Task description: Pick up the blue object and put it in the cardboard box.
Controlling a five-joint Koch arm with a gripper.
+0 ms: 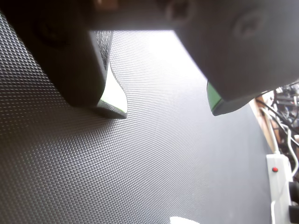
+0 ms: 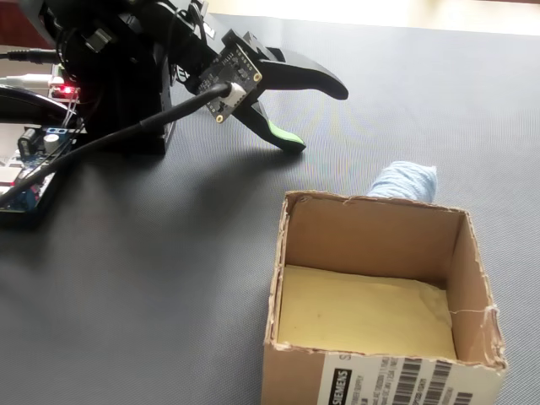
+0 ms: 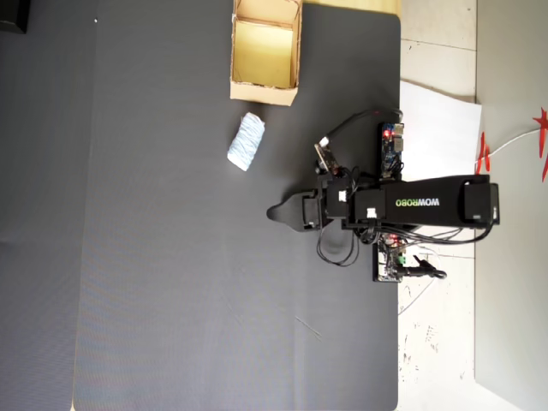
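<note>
The blue object [image 3: 247,141] is a pale blue-and-white striped bundle lying on the black mat. In the fixed view the blue object [image 2: 407,180] peeks out just behind the cardboard box [image 2: 371,238]. That box is open-topped, with a yellowish floor and nothing inside. Seen from overhead, the cardboard box [image 3: 262,91] stands at the mat's top edge, a little above the bundle. My gripper [image 2: 319,118] hovers low over the mat, left of the bundle in the fixed view. It is open, with only bare mat between its green-padded jaws in the wrist view [image 1: 166,105]. From overhead, the gripper [image 3: 278,212] points left, below and right of the bundle.
The arm's base and circuit boards [image 3: 390,147] with cables sit at the mat's right edge in the overhead view. A white sheet [image 3: 438,128] lies beyond them. A white power strip [image 1: 278,182] shows at the right of the wrist view. The black textured mat [image 3: 154,257] stretches far to the left.
</note>
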